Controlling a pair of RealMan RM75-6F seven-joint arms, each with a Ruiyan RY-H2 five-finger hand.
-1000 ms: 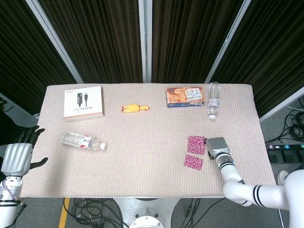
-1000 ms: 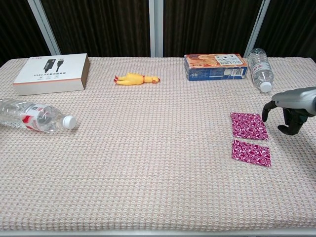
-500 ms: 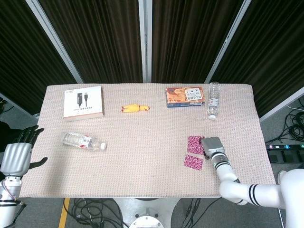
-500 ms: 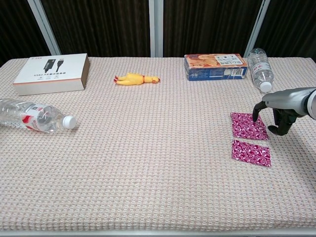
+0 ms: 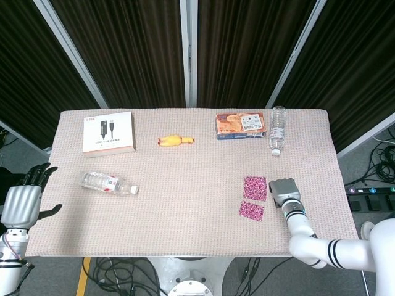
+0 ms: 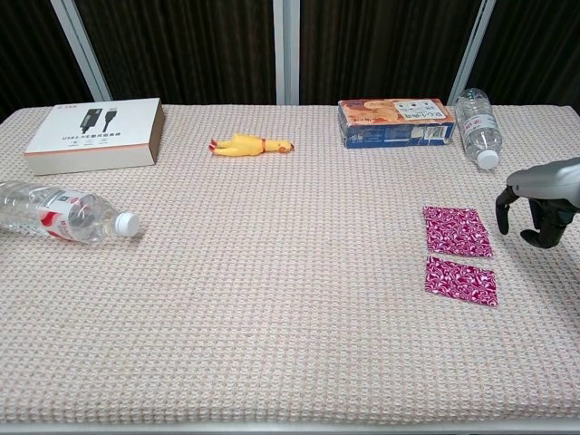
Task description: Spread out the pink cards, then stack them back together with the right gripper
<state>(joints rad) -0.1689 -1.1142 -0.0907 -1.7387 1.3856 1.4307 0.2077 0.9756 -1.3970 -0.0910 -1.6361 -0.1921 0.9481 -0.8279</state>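
Observation:
Two pink patterned cards lie flat and apart on the table's right side: a far card point(image 5: 255, 188) point(image 6: 457, 231) and a near card point(image 5: 252, 211) point(image 6: 461, 280), with a small gap between them. My right hand point(image 5: 284, 191) point(image 6: 536, 205) is down on the table just right of the far card, fingers curled downward, holding nothing and clear of the card. My left hand point(image 5: 22, 200) hangs off the table's left edge with its fingers apart and nothing in it; the chest view does not show it.
A white box point(image 5: 108, 132) sits at the far left, a water bottle point(image 5: 108, 183) lies at the left, a yellow rubber chicken point(image 5: 175, 140) at the far middle. An orange snack box point(image 5: 241, 125) and a second bottle point(image 5: 278, 129) lie at the far right.
My right hand reached left onto the far card's right edge half a second ago, then drew back right off it. The cards lie where they were. The left hand is still.

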